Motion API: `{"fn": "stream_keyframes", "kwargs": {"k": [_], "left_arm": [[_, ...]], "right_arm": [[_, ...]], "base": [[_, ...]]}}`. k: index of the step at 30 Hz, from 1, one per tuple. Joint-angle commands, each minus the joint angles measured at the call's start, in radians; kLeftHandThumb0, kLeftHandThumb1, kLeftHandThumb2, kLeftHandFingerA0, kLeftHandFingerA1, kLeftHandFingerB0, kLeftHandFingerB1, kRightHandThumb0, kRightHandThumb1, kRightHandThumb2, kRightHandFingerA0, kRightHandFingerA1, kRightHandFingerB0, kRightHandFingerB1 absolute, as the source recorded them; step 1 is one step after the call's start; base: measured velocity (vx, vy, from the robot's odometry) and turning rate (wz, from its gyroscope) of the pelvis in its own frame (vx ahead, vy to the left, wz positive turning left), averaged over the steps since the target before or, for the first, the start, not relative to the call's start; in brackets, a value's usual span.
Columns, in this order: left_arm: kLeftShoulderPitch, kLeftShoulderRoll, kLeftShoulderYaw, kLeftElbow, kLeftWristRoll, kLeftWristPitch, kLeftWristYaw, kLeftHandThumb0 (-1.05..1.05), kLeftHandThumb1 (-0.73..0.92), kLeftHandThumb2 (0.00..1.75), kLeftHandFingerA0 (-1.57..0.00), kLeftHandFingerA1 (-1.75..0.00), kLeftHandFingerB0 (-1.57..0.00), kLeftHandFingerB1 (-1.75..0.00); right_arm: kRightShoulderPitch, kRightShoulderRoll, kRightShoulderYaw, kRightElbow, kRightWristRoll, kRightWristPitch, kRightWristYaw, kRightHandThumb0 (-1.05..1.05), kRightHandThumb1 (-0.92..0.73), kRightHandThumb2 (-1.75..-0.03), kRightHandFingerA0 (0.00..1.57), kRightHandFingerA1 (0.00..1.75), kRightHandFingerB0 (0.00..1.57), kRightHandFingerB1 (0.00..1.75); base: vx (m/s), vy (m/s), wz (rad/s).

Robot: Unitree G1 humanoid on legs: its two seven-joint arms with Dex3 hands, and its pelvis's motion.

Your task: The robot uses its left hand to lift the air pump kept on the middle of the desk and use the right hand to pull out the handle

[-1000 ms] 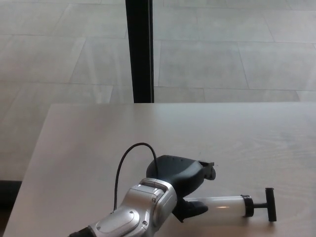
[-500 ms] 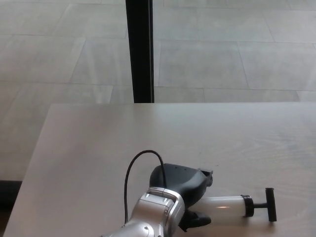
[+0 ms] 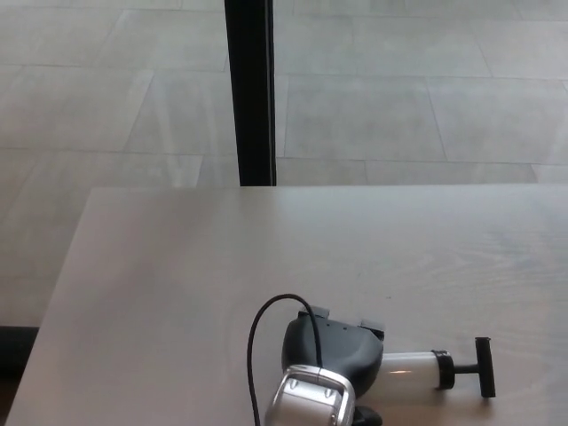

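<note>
The air pump (image 3: 415, 369) lies on its side near the desk's front edge, a clear tube with a black collar and a black T-handle (image 3: 484, 366) at its right end. My left hand (image 3: 333, 355) sits over the tube's left end, black palm on top, silver wrist below at the picture's bottom edge. The fingers are open, not yet closed around the tube, and the tube's left part is hidden under the hand. A black cable loops up from the wrist. My right hand does not show.
The pale wooden desk (image 3: 266, 257) fills the lower half, its far edge running across the middle. Beyond it are grey floor tiles and a black vertical post (image 3: 249, 89).
My left hand has moved right and toward the front edge, coming down over the pump's left end. The arm has slid lower in the picture. The pump has stayed in place.
</note>
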Motion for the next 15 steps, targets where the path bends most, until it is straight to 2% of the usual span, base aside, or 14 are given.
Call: {"fn": "stream_keyframes", "kwargs": {"k": [1, 2, 3, 4, 5, 6, 7, 9, 10, 11, 14, 15], "left_arm": [[0.147, -0.051, -0.003, 0.124, 0.115, 0.098, 0.16, -0.64, 0.67, 0.62, -0.49, -0.8, -0.17, -0.44], [0.155, -0.053, -0.001, 0.134, 0.128, 0.08, 0.179, -0.54, 0.72, 0.62, -0.7, -1.22, -0.18, -0.45], [0.164, -0.054, 0.0, 0.145, 0.141, 0.055, 0.207, -0.54, 0.72, 0.62, -0.7, -1.22, -0.18, -0.45], [0.163, -0.05, -0.001, 0.155, 0.151, 0.03, 0.202, -0.5, 0.73, 0.63, -0.81, -1.29, -0.15, -0.46], [0.19, -0.052, 0.034, 0.145, 0.135, -0.008, 0.247, -0.37, 0.51, 0.99, -1.01, -1.19, -0.1, -0.53], [0.209, -0.057, 0.061, 0.145, 0.122, -0.035, 0.268, -0.32, 0.65, 0.69, -0.87, -1.53, -0.16, -0.5], [0.226, -0.064, 0.085, 0.144, 0.111, -0.051, 0.281, -0.23, 0.61, 0.68, -0.84, -1.58, -0.19, -0.49], [0.24, -0.073, 0.106, 0.157, 0.11, -0.067, 0.284, -0.23, 0.68, 0.67, -0.77, -1.57, -0.3, -0.48], [0.253, -0.083, 0.132, 0.165, 0.102, -0.082, 0.288, -0.25, 0.71, 0.66, -0.78, -1.57, -0.63, -0.7], [0.26, -0.087, 0.146, 0.17, 0.1, -0.094, 0.291, -0.26, 0.69, 0.65, -0.78, -1.55, -0.66, -0.71], [0.277, -0.084, 0.176, 0.177, 0.107, -0.137, 0.314, -0.26, 0.75, 0.68, -0.79, -1.59, -0.7, -0.73], [0.275, -0.077, 0.186, 0.175, 0.109, -0.149, 0.31, -0.26, 0.75, 0.7, -0.8, -1.53, -0.68, -0.73]], "right_arm": [[-0.023, -0.028, -0.014, 0.021, -0.027, 0.036, 0.006, -0.43, -0.67, -0.6, 0.69, 0.61, 0.47, 0.39], [-0.023, -0.027, -0.013, 0.017, -0.03, 0.043, 0.002, -0.43, -0.67, -0.6, 0.69, 0.6, 0.47, 0.39], [-0.023, -0.026, -0.011, 0.011, -0.035, 0.054, -0.004, -0.43, -0.67, -0.6, 0.69, 0.6, 0.47, 0.39], [-0.026, -0.023, -0.015, 0.013, -0.035, 0.055, -0.006, -0.4, -0.67, -0.6, 0.69, 0.6, 0.47, 0.39], [-0.03, -0.022, -0.015, 0.018, -0.039, 0.058, -0.011, -0.4, -0.67, -0.6, 0.7, 0.6, 0.48, 0.39], [-0.033, -0.022, -0.017, 0.024, -0.042, 0.06, -0.01, -0.4, -0.66, -0.6, 0.7, 0.6, 0.47, 0.39], [-0.034, -0.02, -0.019, 0.025, -0.042, 0.058, -0.012, -0.4, -0.66, -0.6, 0.7, 0.61, 0.48, 0.4], [-0.037, -0.019, -0.022, 0.026, -0.042, 0.061, -0.01, -0.4, -0.66, -0.6, 0.71, 0.64, 0.48, 0.4], [-0.038, -0.019, -0.024, 0.026, -0.045, 0.063, -0.009, -0.38, -0.66, -0.6, 0.71, 0.65, 0.47, 0.4], [-0.038, -0.018, -0.025, 0.026, -0.046, 0.064, -0.009, -0.37, -0.67, -0.6, 0.71, 0.65, 0.47, 0.4], [-0.038, -0.016, -0.029, 0.027, -0.046, 0.061, -0.004, -0.37, -0.67, -0.6, 0.71, 0.66, 0.48, 0.4], [-0.041, -0.017, -0.024, 0.026, -0.053, 0.063, -0.006, -0.38, -0.67, -0.6, 0.72, 0.66, 0.48, 0.4]], "base": [[0.0, 0.0, 0.0], [0.0, 0.0, 0.0], [0.0, 0.0, 0.0], [0.0, 0.0, 0.0], [0.0, 0.0, 0.0], [0.0, 0.0, 0.0], [0.0, 0.0, 0.0], [0.0, 0.0, 0.0], [0.0, 0.0, 0.0], [0.0, 0.0, 0.0], [0.0, 0.0, 0.0], [0.0, 0.0, 0.0]]}}
